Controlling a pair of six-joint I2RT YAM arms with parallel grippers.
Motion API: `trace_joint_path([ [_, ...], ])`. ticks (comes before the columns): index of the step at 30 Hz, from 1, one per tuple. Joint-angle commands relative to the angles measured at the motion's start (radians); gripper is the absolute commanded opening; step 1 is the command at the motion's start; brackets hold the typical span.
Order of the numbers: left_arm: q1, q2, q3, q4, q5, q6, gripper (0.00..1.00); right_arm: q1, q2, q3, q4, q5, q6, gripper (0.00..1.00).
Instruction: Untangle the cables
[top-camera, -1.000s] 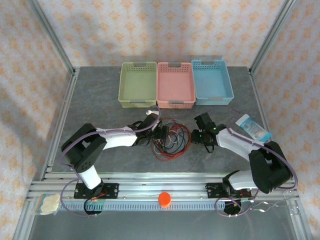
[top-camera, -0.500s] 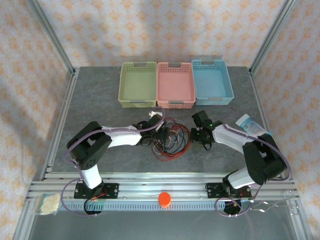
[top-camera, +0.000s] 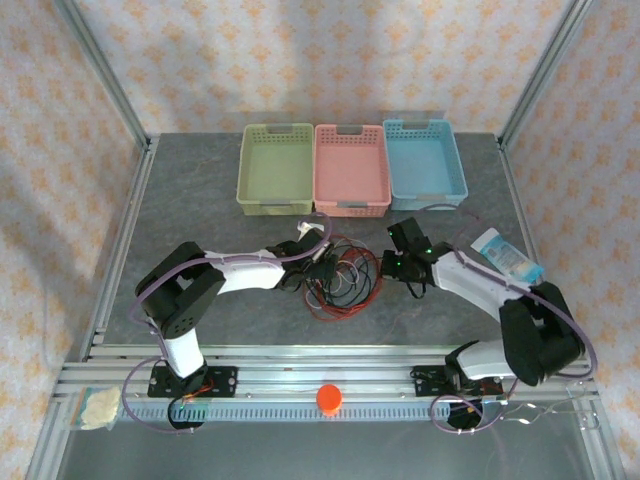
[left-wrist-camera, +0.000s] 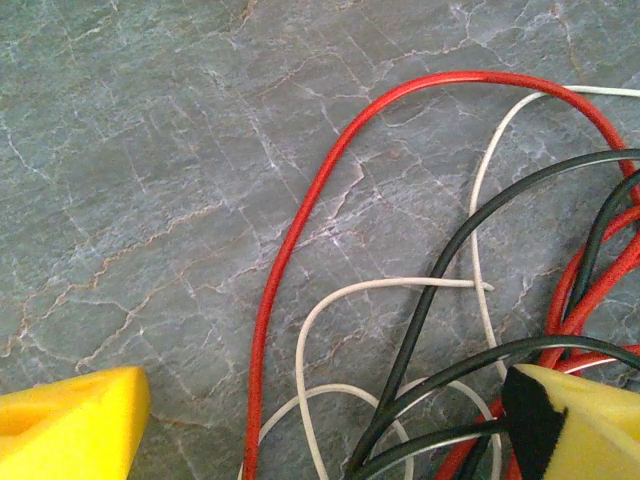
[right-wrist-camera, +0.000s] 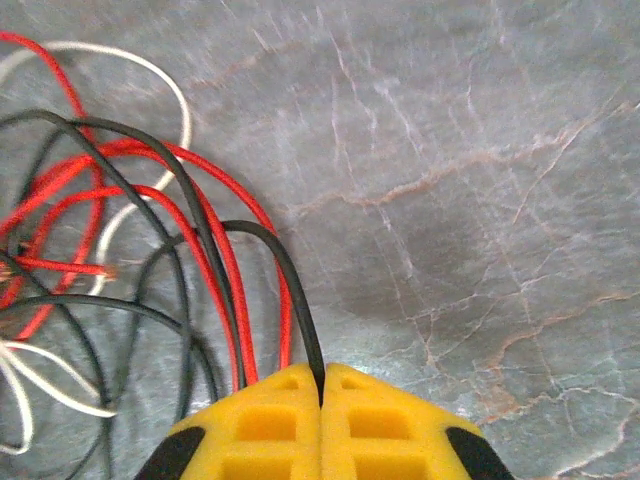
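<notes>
Right gripper (right-wrist-camera: 322, 385): fingers pressed together, pinching a black cable (right-wrist-camera: 300, 310) in the seam at the tips. Red strands run in just beside it, under the left finger. Left gripper (left-wrist-camera: 320, 430): spread wide, holding nothing. Black and red strands pass under its right finger; contact is unclear. The cables (top-camera: 345, 285) lie as one loose tangle on the table (top-camera: 200, 200), between the two grippers and right at both tips.

Step, as I read it: one strand is gripped and separation has barely begun. Next move likely needs the right gripper to draw the black cable slowly away from the pile while the left closes on the rest to anchor it. The loops cross, so snagging is a risk.

Count: two grippers; one tangle in three colours (red, black, white), strand number unclear. Beyond the grippers are three baskets: green basket (top-camera: 277, 168), pink basket (top-camera: 351, 170), blue basket (top-camera: 424, 163).
</notes>
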Motion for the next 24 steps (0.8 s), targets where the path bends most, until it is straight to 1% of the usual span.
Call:
trace_joint_path([
  [1,-0.009,0.025,0.017,-0.065,-0.046,0.001,0.95,-0.002,-0.081,0.023,-0.011,0.048,-0.028,0.00],
  [6,-0.010,-0.007,-0.027,-0.063,-0.046,-0.027,0.95,-0.002,-0.208,0.023,-0.015,0.084,-0.061,0.00],
  [14,-0.011,-0.036,-0.082,-0.022,-0.024,-0.042,0.95,-0.001,-0.393,0.052,-0.014,0.196,-0.054,0.00],
  [19,-0.011,-0.064,-0.113,0.016,0.018,-0.032,0.95,-0.002,-0.442,0.105,-0.018,0.246,-0.063,0.00],
  [24,-0.010,-0.088,-0.119,0.020,0.041,-0.032,0.95,-0.002,-0.439,0.162,-0.043,0.327,-0.084,0.00],
])
